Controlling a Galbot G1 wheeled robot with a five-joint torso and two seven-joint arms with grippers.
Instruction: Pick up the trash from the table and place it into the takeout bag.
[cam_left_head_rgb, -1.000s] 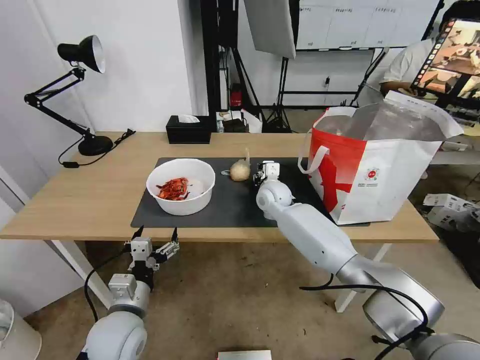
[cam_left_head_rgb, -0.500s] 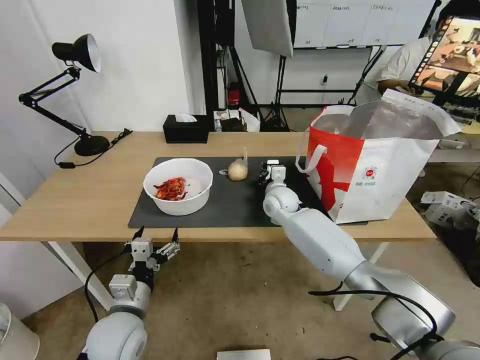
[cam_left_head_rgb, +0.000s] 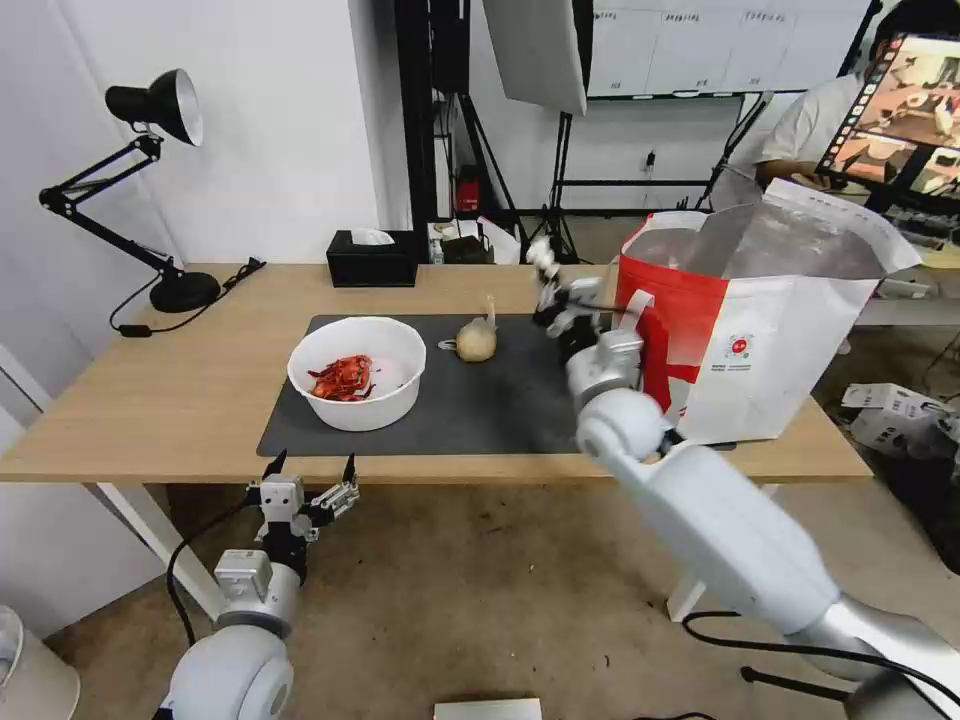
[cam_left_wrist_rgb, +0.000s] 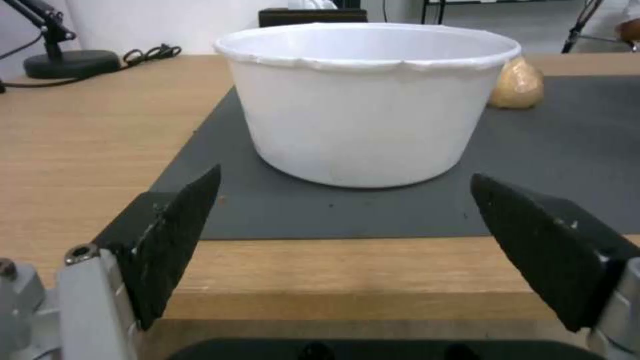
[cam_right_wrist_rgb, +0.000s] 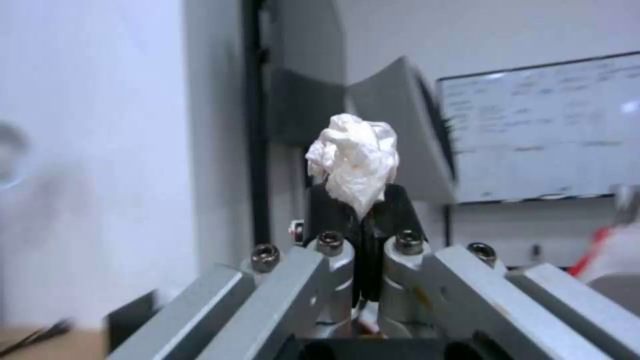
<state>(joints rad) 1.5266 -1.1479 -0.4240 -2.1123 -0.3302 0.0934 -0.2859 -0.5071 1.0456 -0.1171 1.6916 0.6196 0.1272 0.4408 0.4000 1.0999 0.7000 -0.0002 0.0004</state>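
Even, bright indoor light falls from overhead, with soft short shadows under the white bowl (cam_left_head_rgb: 360, 372) on the dark mat (cam_left_head_rgb: 470, 400). The foil lining of the takeout bag (cam_left_head_rgb: 745, 330) glares toward two o'clock. The head view bows at its edges. In the right wrist view the crumpled tissue (cam_right_wrist_rgb: 353, 160) is sharp, the background smeared.

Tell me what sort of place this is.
Probably a lab or filming studio set up as a dining spot: light stands and a reflector panel behind the table, a whiteboard on the wall, and cartons on the floor.
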